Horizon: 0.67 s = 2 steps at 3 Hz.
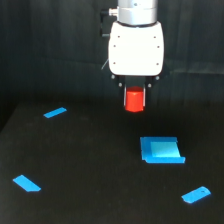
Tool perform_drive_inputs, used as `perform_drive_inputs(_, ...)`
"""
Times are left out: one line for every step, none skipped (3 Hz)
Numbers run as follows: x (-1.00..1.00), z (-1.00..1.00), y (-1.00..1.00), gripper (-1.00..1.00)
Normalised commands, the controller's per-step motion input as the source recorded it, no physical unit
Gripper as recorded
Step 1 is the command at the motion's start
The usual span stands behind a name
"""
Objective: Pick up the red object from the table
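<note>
The red object (134, 100), a small stubby red-orange block, hangs in the air above the black table (90, 165), clear of its surface. My gripper (134, 101) is shut on the red object, its short dark fingers (145, 96) pressing on both sides. The white gripper body (136, 47) reaches down from the top of the exterior view. The block's upper part is tucked between the fingers.
A blue square piece (161, 150) lies below and to the exterior view's right of the gripper. Flat blue pieces lie at the upper left (55, 113), the lower left (26, 183) and the lower right (196, 194). A dark curtain hangs behind.
</note>
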Motion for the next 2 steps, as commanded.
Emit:
perform_drive_inputs(0.01, 0.06, -0.09, -0.97)
perform_drive_inputs(-0.08, 0.05, -0.08, -1.0)
